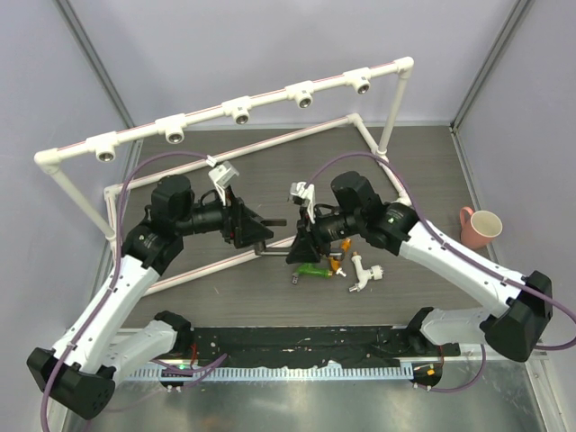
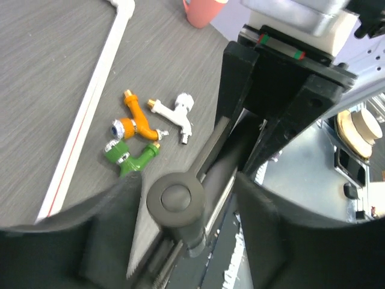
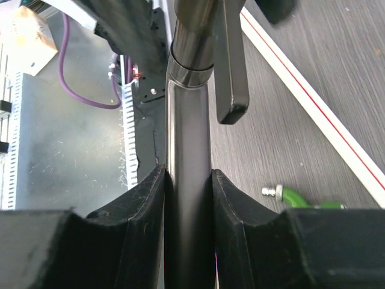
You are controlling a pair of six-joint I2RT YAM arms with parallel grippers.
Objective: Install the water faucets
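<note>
Black faucet point(image 3: 191, 72) hangs between both tools. Right gripper point(image 3: 187, 180) clamps its tube and left gripper point(image 2: 187, 195) is open around the handle end. Its long axis runs tool to tool, and the tee sockets point(image 1: 241, 115) lie beyond both.

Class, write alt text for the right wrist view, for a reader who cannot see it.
The right pincer clamps the tube of the black faucet, its flat handle alongside, farther up. Beyond, a green faucet lies on the table near a white pipe.

The black faucet point(image 3: 191, 90) gleams glossy in the matte black right pincer point(image 3: 187, 180). Beside that pincer, a green faucet point(image 2: 129, 158), an orange faucet point(image 2: 137, 120) and a white faucet point(image 2: 174, 111) lie on the dark grey, wood-grained desk point(image 2: 48, 72). The white pipe frame point(image 1: 243, 103) carries a thin red stripe.
</note>
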